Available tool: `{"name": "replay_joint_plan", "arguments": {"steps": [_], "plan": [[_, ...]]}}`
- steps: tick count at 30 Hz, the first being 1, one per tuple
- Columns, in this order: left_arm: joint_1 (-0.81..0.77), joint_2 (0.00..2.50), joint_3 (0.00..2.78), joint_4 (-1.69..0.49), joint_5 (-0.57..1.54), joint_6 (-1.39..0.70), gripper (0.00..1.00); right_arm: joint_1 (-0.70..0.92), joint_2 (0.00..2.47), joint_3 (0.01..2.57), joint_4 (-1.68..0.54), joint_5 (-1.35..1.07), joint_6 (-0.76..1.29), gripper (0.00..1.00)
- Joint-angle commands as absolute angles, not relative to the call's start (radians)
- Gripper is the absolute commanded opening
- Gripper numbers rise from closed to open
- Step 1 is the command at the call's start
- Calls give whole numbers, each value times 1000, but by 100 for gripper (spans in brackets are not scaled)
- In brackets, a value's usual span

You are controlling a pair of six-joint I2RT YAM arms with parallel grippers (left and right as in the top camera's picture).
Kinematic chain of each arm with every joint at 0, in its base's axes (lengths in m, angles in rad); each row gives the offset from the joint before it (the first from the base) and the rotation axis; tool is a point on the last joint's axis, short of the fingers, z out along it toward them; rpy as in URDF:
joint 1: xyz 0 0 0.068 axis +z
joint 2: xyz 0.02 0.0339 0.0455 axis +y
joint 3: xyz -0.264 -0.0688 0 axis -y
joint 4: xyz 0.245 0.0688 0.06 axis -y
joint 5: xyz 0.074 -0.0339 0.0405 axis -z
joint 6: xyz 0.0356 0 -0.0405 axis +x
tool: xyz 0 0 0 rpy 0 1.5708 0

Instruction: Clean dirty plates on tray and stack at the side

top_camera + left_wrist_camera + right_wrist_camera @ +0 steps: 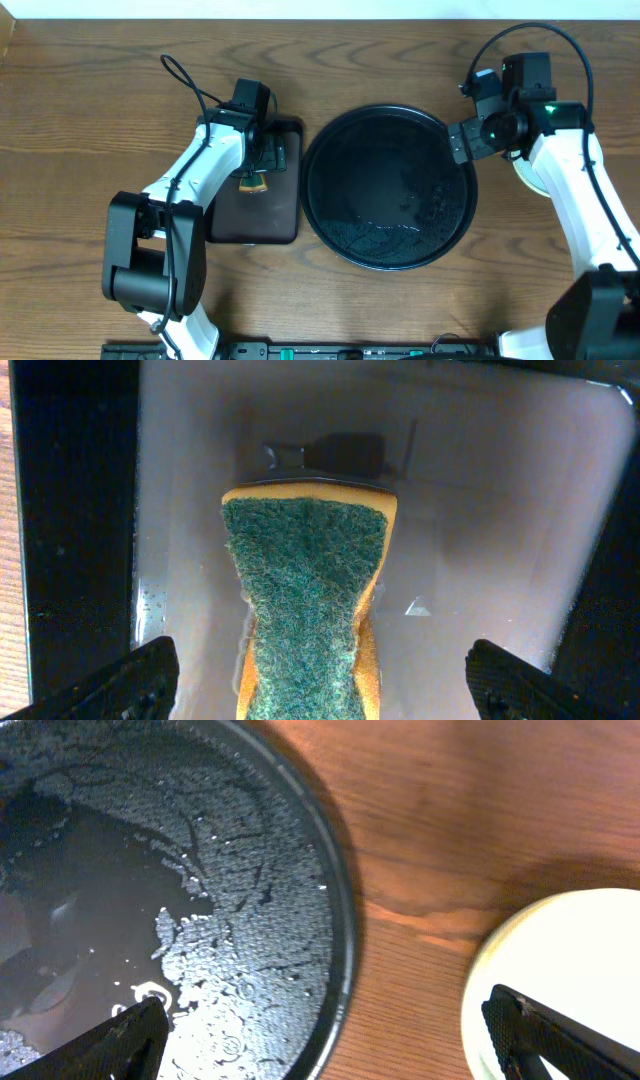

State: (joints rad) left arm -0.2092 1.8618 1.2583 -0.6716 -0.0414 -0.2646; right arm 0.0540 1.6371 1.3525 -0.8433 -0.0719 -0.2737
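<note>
Overhead: both jaws spread; sponge lies in brown tray, black tray wet.

Tray: large, round, glossy black with a raised rim, lying flat about mid-table, a little right of centre. Its floor is wet, with a smooth film of water toward the middle that breaks into fine beads and streaks toward the rim. Plate: pale and round, flat on the wood just off the tray's right rim, apart from it, toward the table's right edge. Close up, the plate reads cream to pale yellow, with a clean visible face. It is mostly hidden from overhead; possibly a stack, count not discernible.
</note>
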Motion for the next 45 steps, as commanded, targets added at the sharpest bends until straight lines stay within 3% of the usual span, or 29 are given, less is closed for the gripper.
{"name": "replay_joint_plan", "arguments": {"steps": [1,7,15,28,38,45], "plan": [[-204,1871,1259,-671,-57,-263,92,57,1473,1359,-764,-12,-285,99],[-204,1871,1259,-671,-57,-263,92,51,1189,1357,-492,-88,-285,99],[-204,1871,1259,-671,-57,-263,92,22,824,1229,-342,-87,-286,99],[-204,1871,1259,-671,-57,-263,92,-58,194,541,-53,-116,-285,99],[-204,1871,1259,-671,-57,-263,93,-57,5,48,400,-210,-223,99],[-204,1871,1259,-671,-57,-263,92,-30,5,6,202,-179,-172,99]]}}
